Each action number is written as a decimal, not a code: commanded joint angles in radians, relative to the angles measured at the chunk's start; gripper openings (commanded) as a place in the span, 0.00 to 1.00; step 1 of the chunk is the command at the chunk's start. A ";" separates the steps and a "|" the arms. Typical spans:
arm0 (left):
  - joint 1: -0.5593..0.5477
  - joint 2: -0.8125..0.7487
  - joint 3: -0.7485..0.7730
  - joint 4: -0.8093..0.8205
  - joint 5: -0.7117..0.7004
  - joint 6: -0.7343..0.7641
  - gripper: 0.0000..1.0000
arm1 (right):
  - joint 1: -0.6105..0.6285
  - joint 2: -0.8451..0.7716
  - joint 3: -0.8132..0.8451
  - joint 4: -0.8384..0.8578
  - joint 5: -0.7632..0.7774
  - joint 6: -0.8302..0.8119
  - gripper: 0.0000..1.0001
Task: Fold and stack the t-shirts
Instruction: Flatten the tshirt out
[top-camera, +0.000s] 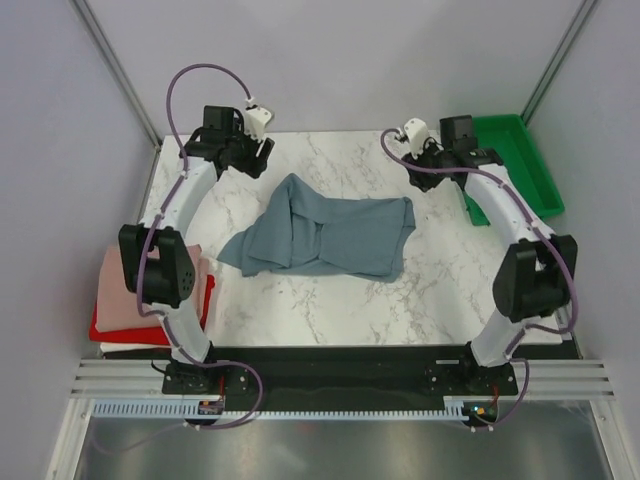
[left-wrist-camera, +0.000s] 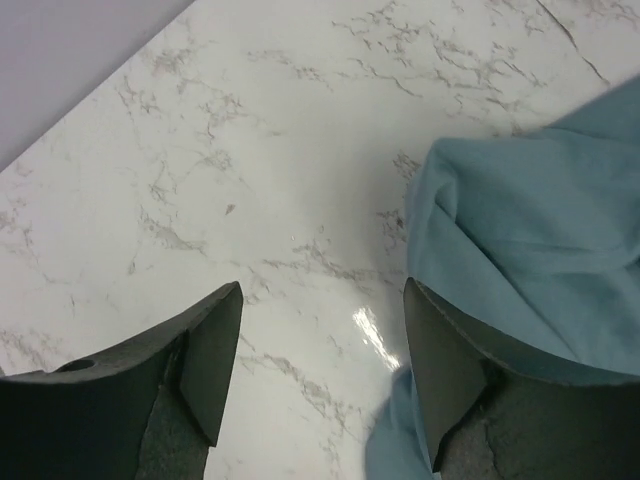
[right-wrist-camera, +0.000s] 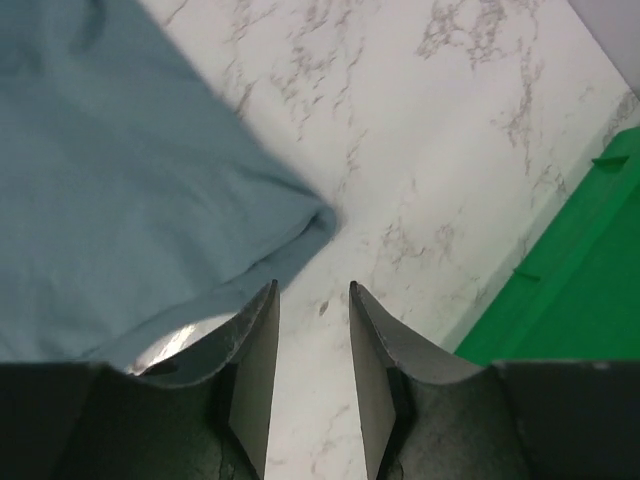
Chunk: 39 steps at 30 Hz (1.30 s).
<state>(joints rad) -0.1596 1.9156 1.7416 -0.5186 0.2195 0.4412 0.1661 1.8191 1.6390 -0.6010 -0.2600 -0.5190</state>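
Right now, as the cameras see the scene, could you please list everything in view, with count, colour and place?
blue-grey t-shirt: 1, slate blue-grey, crumpled and unfolded, in the middle.
folded t-shirts: 3, pale pink on top, red under it, white lowest, stacked at the near left edge.
tray: 1, green, far right corner.
table: 1, white marble pattern, under everything.
left gripper: 1, dark fingers, open, above bare table beside the shirt's far left part.
right gripper: 1, dark fingers, open, above bare table by the shirt's far right corner.
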 joint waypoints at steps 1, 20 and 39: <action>-0.001 -0.157 -0.141 0.003 0.030 -0.064 0.73 | 0.016 -0.202 -0.216 -0.089 -0.173 -0.277 0.42; -0.041 -0.259 -0.399 -0.061 0.196 -0.125 0.67 | 0.257 -0.411 -0.716 0.024 -0.197 -0.538 0.46; -0.041 -0.279 -0.425 -0.049 0.127 -0.105 0.66 | 0.332 -0.313 -0.706 0.001 -0.177 -0.566 0.40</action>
<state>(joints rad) -0.1997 1.6726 1.3106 -0.5957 0.3630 0.3447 0.4904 1.4841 0.9226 -0.6018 -0.4133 -1.0603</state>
